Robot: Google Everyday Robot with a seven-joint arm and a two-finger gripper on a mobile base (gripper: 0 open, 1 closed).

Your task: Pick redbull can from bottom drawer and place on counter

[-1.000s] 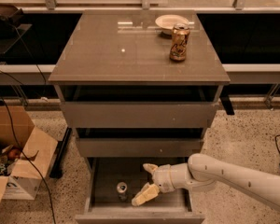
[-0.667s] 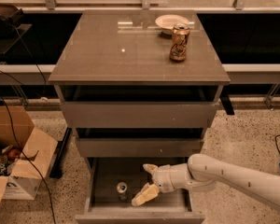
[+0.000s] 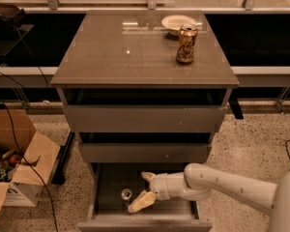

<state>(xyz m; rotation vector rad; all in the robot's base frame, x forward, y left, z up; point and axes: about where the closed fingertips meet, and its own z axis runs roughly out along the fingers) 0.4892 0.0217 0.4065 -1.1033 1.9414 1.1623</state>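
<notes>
The tabletop (image 3: 125, 57) is a glossy grey-brown with pale reflections on it. Near its far right corner stands a can (image 3: 185, 45) patterned in gold and brown, and behind that, at the far edge, is a cream plate (image 3: 176, 21). The drawers beneath are plain grey, and the bottom drawer (image 3: 145, 224) is darker grey inside. The redbull can (image 3: 126, 195) in it shows a shiny silver top. The gripper (image 3: 138, 192), just beside that can inside the drawer, has pale cream-yellow fingers (image 3: 142, 201) spread apart on a white arm (image 3: 232, 185). The floor (image 3: 261, 144) is beige with dark speckles. The cardboard box (image 3: 29, 168) is brown.
</notes>
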